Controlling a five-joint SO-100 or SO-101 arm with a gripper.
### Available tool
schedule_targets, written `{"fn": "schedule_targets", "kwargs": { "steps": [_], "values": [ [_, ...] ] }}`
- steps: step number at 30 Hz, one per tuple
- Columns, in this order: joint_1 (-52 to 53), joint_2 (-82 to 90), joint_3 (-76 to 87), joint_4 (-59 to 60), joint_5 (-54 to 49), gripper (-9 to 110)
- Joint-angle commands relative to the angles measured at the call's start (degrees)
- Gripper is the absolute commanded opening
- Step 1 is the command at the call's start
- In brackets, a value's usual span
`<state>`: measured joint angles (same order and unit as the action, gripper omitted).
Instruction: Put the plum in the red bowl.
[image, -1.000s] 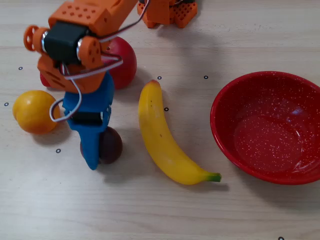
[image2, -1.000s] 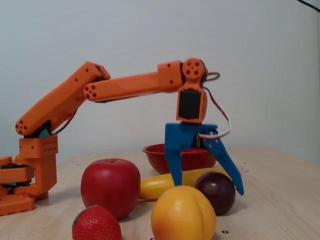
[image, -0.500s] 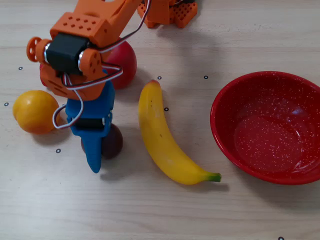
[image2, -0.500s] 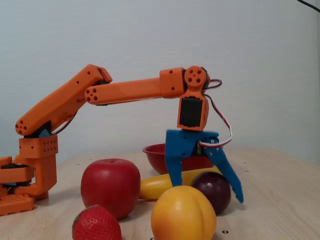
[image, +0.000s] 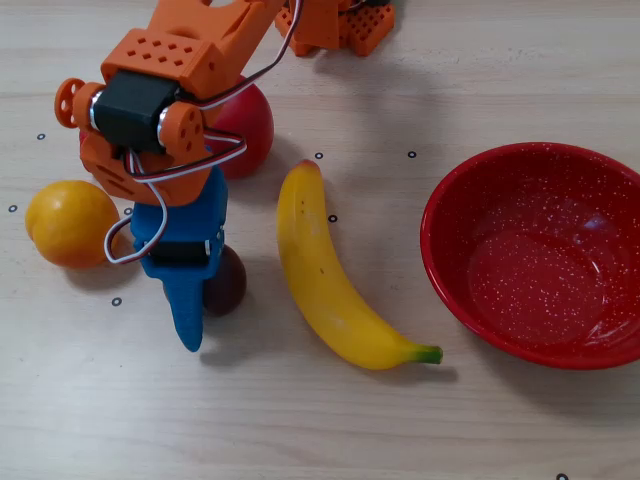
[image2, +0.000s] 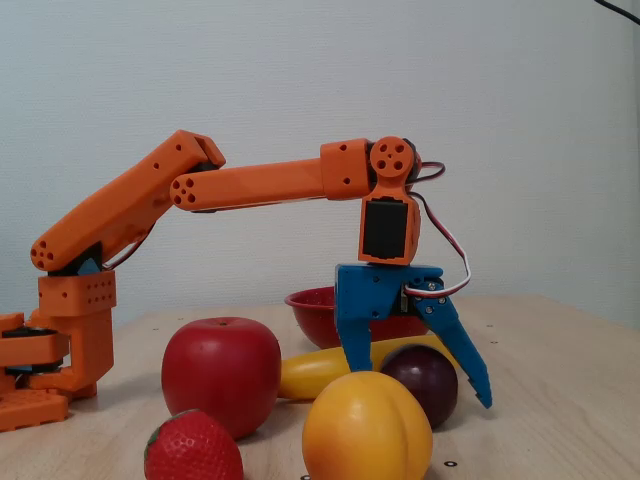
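End effector (image2: 420, 385) spread wide, straddling the plum (image2: 422, 380) on the table (image: 300, 420); red bowl (image: 535, 255) stands empty at the right edge.

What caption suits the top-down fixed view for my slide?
Open blue gripper straddling the plum, between orange and banana; red bowl empty.

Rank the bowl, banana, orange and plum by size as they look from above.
1. Bowl
2. Banana
3. Orange
4. Plum, partly hidden by the gripper, yet clearly smallest.
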<state>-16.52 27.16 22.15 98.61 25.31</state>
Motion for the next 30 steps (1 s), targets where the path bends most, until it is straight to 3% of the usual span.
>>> {"fn": "schedule_targets", "kwargs": {
  "steps": [1, 30],
  "values": [
    [0.18, 2.99, -3.43, -0.53, 1.58, 43],
    [0.35, 3.16, -3.60, 3.78, 8.88, 40]
  ]
}}
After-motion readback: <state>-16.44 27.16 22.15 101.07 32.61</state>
